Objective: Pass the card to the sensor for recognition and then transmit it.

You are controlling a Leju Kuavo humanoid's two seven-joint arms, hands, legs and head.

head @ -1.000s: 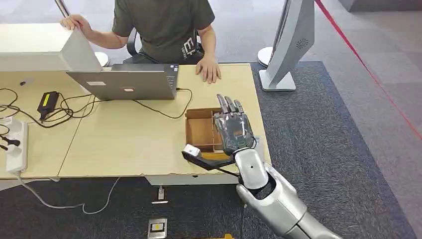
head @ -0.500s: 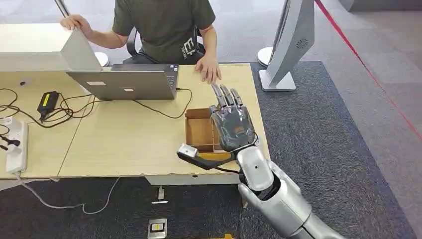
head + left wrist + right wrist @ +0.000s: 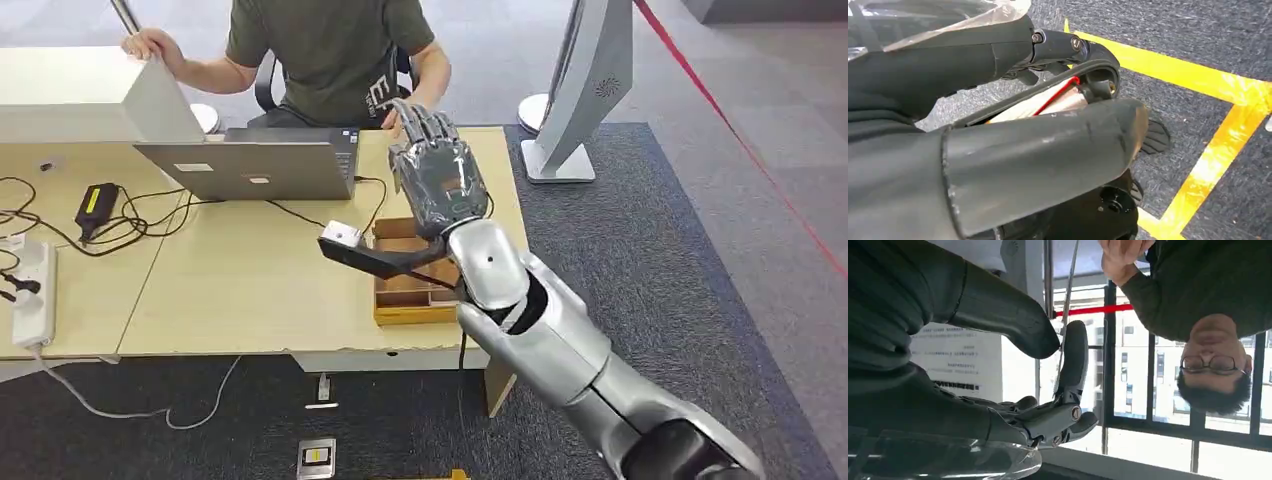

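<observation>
Far left on the counter there's a white power strip and a black adapter in a tangle of cables. A big white box sits at the back corner. Next over is a grey laptop, lid up and facing the person seated behind the counter, who has one hand on top of the white box.

Then comes a wooden tray with dividers near the front edge. The right hand is raised above the tray, back of the hand up and fingers pointing toward the person. In the right wrist view the card is edge-on, a thin sliver pinched between the thumb and one of the fingers, with the person's hand close beyond it.

Right of the counter, a white stand is on the carpet.

The left hand hangs over dark floor with yellow tape lines. Its fingers are curled in, and I honestly can't tell whether it's holding anything.
</observation>
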